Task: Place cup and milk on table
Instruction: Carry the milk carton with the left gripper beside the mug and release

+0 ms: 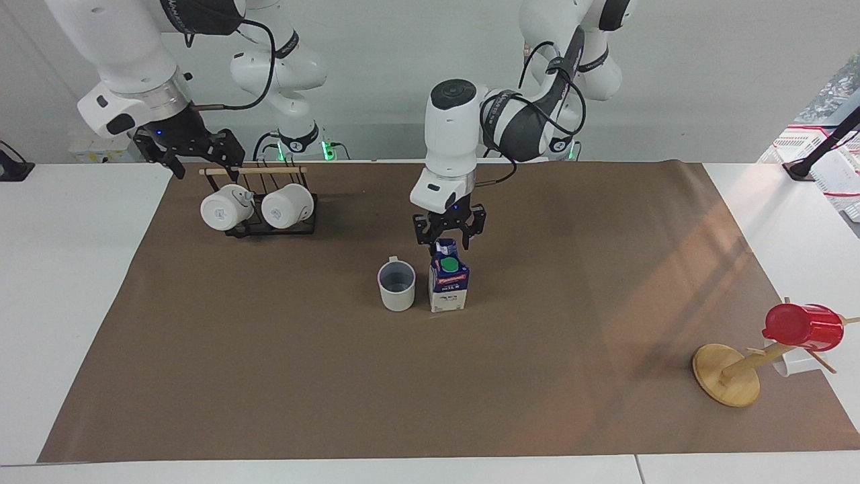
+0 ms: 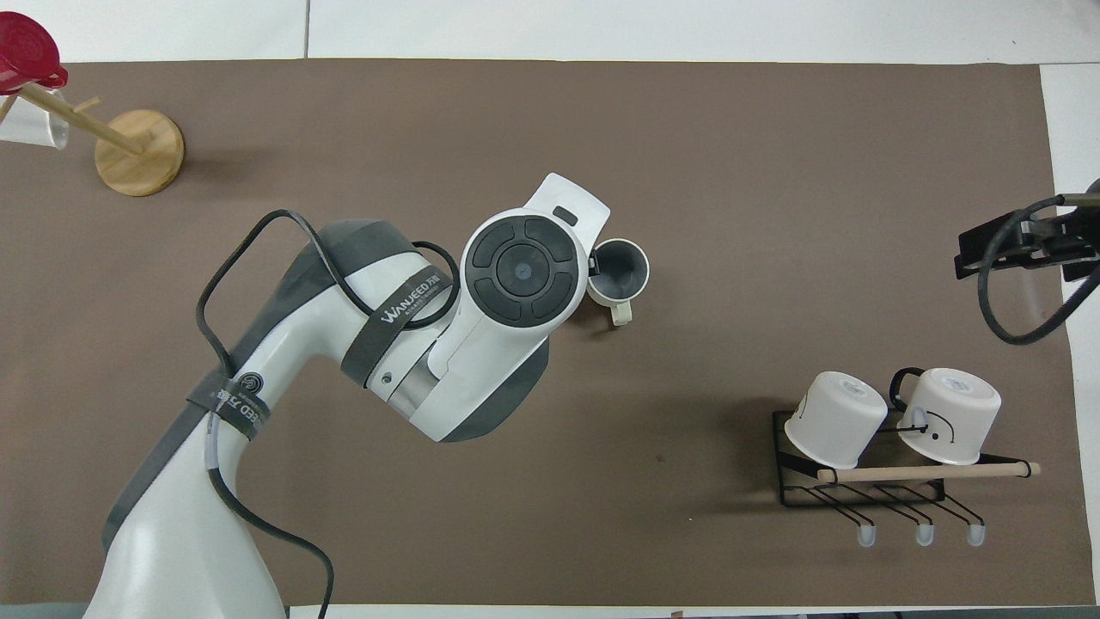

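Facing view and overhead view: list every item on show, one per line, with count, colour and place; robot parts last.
table: one, white, brown sheet across most of it.
cup: one, cream-white with grey-blue inside, upright mid-sheet, beside the milk.
milk: one, blue and white carton with green cap, upright on the sheet.
wire rack: one, black with wooden bar, toward the right arm's end.
white mugs: two, hanging on the wire rack.
wooden stand: one, tan, toward the left arm's end.
red cup: one, on the wooden stand.
left hand: one, black, open, just over the milk.
right hand: one, black, open, waiting above the wire rack.
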{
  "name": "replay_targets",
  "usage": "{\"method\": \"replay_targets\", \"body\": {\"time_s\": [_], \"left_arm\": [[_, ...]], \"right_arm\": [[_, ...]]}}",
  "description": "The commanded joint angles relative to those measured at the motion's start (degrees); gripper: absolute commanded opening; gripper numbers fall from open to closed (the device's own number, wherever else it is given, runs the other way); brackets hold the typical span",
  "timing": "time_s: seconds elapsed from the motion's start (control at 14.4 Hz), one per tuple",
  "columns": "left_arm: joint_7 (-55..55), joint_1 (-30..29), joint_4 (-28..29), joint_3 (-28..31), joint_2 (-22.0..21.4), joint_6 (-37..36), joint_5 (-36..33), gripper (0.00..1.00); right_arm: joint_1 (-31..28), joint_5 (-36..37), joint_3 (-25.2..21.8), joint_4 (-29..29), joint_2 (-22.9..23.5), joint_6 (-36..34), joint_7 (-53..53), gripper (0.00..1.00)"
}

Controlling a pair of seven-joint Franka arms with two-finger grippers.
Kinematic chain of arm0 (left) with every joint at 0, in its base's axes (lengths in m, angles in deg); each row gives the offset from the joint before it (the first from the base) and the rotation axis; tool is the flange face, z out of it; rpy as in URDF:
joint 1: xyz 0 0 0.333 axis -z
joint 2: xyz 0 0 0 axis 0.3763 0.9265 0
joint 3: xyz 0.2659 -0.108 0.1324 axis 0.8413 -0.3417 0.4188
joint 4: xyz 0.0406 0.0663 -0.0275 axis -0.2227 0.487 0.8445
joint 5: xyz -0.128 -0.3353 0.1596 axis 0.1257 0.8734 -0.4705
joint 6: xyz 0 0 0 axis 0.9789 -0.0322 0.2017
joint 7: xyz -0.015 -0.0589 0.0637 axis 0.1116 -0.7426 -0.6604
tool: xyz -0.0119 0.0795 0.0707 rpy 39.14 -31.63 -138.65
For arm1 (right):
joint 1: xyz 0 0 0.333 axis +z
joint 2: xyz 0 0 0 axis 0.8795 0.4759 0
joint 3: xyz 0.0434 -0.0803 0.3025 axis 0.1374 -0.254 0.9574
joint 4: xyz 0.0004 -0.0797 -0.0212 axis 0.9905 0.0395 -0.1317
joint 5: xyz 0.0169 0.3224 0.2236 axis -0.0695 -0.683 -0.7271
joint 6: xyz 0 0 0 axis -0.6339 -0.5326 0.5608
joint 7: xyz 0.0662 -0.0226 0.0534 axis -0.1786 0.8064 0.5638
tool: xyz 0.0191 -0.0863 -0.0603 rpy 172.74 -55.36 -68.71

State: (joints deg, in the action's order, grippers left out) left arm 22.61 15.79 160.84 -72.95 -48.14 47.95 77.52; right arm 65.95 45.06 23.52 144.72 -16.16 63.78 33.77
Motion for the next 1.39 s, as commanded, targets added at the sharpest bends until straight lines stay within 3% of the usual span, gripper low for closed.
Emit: {"method": "replay_targets", "body": {"time_s": [0.0,0.35,0.56,1.04,1.32], "left_arm": [[0.6,0.1,-0.2,0.6,-2.7,0.3,-0.9,1.0],[-0.7,-4.9,2.5,0.8,-10.4,-5.7,-0.6,1.0],[-8.0,-11.0,7.3,0.8,-15.6,-8.7,-0.6,1.0],[-40.6,-32.3,6.6,1.3,-18.1,-16.5,11.1,1.0],[-49.0,-38.5,-1.5,1.6,-17.4,-24.5,13.2,1.0]], "right_arm": [[-0.6,-0.9,0.1,0.7,-0.6,-0.3,1.2,1.0],[-0.6,-0.9,0.1,0.7,-0.6,-0.3,1.2,1.0],[-0.6,-0.9,0.1,0.7,-0.6,-0.3,1.2,1.0],[-0.6,-0.9,0.1,0.7,-0.6,-0.3,1.2,1.0],[-0.6,-0.9,0.1,0.7,-0.6,-0.3,1.2,1.0]]}}
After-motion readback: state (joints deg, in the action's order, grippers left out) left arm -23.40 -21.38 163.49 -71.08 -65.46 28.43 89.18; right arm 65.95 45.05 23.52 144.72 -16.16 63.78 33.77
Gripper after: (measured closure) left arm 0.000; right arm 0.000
